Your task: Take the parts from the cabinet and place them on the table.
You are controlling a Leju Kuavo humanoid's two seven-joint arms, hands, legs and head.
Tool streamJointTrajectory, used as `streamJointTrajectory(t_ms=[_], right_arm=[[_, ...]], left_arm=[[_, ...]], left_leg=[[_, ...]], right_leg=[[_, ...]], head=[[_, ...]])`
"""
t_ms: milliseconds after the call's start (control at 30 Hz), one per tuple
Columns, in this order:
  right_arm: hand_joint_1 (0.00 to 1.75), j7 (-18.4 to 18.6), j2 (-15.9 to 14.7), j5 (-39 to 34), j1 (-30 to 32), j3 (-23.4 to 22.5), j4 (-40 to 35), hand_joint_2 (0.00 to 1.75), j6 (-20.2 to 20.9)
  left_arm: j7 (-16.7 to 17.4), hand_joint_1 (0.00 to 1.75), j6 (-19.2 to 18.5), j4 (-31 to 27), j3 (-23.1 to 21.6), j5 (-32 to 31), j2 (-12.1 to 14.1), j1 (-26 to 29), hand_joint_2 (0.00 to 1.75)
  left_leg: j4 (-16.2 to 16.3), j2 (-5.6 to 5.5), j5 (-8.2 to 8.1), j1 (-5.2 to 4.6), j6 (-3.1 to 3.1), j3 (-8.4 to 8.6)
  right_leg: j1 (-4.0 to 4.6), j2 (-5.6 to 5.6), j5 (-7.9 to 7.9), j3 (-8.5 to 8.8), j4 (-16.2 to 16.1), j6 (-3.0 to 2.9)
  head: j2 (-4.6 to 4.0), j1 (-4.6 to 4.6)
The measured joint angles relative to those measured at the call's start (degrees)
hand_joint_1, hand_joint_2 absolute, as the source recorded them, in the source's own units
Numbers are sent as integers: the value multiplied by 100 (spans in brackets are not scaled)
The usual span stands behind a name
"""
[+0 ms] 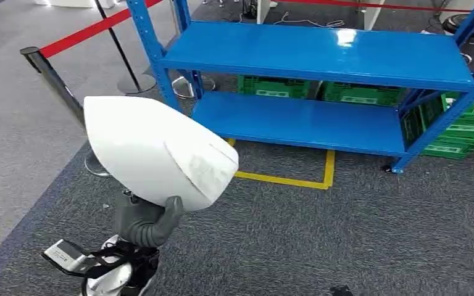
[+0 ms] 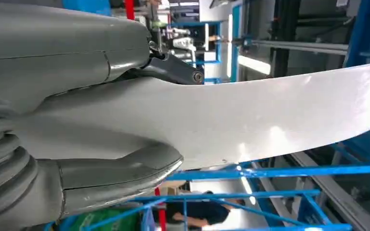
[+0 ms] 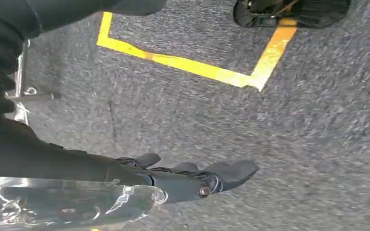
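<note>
My left hand (image 1: 143,223) holds a large white curved shell part (image 1: 154,148) from below, lifted in front of me over the carpet. In the left wrist view the grey thumb (image 2: 120,168) and the fingers (image 2: 173,67) clamp the white part (image 2: 250,120) between them. The blue cabinet rack (image 1: 321,55) stands ahead to the right, its two shelves bare. My right hand (image 3: 192,175) hangs over the floor with its fingers stretched out and nothing in them.
Green crates (image 1: 278,86) sit behind the rack, and more green crates (image 1: 463,132) stand at its right end. A post with a red belt (image 1: 49,74) stands on the left. Yellow tape (image 1: 296,180) marks the grey carpet before the rack.
</note>
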Motion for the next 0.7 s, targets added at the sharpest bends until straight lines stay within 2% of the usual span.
streamJointTrajectory(t_ms=[33, 67, 133, 167, 200, 233, 267, 300, 367, 400, 433, 467, 500, 533, 567, 600, 700], right_arm=[[0, 0, 0, 0, -10, -4, 0, 175, 0], [0, 0, 0, 0, -25, -7, 0, 175, 0], [0, 0, -2, -2, -45, -13, 0, 175, -11], [0, 0, -2, -2, -27, -17, 0, 175, -13], [0, 9, -2, 0, -1, -24, 0, 175, -17], [0, 15, -4, 0, 10, -28, 0, 175, -24], [0, 28, -4, 0, 9, -31, 0, 175, -33], [0, 35, -4, -2, -10, -31, 0, 175, -33], [0, 59, -2, 0, -40, -31, 0, 175, -33], [0, 70, -2, 0, -37, -31, 0, 175, -33], [0, 85, -2, 0, -31, -31, 0, 175, -33], [0, 111, -2, 0, -23, -33, 0, 175, -33], [0, 120, -4, 0, -17, -35, 0, 175, -35], [0, 129, -4, 4, -21, -35, 0, 175, -37], [0, 136, -2, 9, -41, -35, 0, 175, -44], [0, 140, -2, 13, -63, -35, 0, 175, -44], [0, 168, -4, 15, -53, -35, 0, 175, -52]], left_arm=[[0, 175, 0, 0, -7, 0, 0, -1, 175], [0, 175, 0, 0, -9, -4, 2, 1, 175], [0, 175, 0, 2, -7, -9, 0, 6, 175], [0, 175, 0, 2, -9, -7, -2, 3, 175], [0, 175, 0, 2, -17, 0, -9, 1, 175], [0, 175, -4, 2, -22, 7, -9, -4, 175], [0, 175, -15, 2, -42, 13, -9, -4, 175], [0, 175, -20, 2, -42, 13, -9, -2, 175], [0, 175, -31, 4, -37, 17, -9, -2, 175], [0, 175, -33, 11, -37, 17, -7, -2, 175], [0, 175, -42, 20, -39, 20, -7, -3, 175], [0, 175, -50, 28, -42, 22, -7, -5, 175], [0, 175, -59, 31, -44, 28, -7, -6, 175], [0, 175, -74, 33, -46, 37, -7, -7, 175], [0, 175, -85, 33, -48, 44, -7, -10, 175], [0, 175, -94, 33, -48, 50, -7, -14, 175], [0, 175, -131, 33, -59, 55, 0, -21, 175]], left_leg=[[-458, -153, 176, 19, 1, 255], [-722, -470, 110, 52, 3, 380], [-756, -394, 103, 46, 52, 339], [-745, -349, 108, 25, 91, 332], [-768, -267, 142, 43, 149, 339], [-780, -198, 157, 54, 182, 338], [-780, -137, 156, 46, 231, 333], [-780, -64, 157, 29, 247, 330], [-778, 108, 156, 3, 262, 323], [-777, 184, 156, -5, 264, 321], [-777, 249, 155, -11, 265, 322], [-776, 307, 153, -12, 265, 327], [-775, 368, 144, -11, 255, 337], [-772, 433, 131, -11, 237, 354], [-761, 475, 111, -50, 203, 363], [-741, 518, 94, -76, 174, 355], [-763, 662, 105, -66, 108, 368]], right_leg=[[-8, 54, 13, -4, 0, 22], [25, 109, 27, -44, 23, 59], [-4, 217, 88, -133, 11, 137], [-28, 269, 115, -141, -20, 177], [-35, 331, 136, -201, -38, 221], [-27, 177, 112, -204, 4, 225], [-3, -86, -42, -288, 197, 238], [-1, -225, -267, -457, 563, 251], [-1, -313, -699, -864, 1521, 268], [-2, -323, -773, -960, 1780, 271], [-1, -328, -711, -926, 1759, 268], [1, -341, -543, -762, 1494, 260], [3, -383, -313, -494, 1023, 246], [7, -509, -90, -165, 446, 237], [63, -829, -131, 21, 74, 225], [52, -716, -89, 33, 63, 136], [81, -539, -83, -41, 87, 49]], head=[[0, 0], [0, -7], [0, -4], [0, -2], [0, -6], [0, -2], [0, 55], [0, 81], [0, 81], [0, 81], [0, 81], [0, 81], [0, 83], [0, 83], [0, 83], [0, 70], [0, 74]])
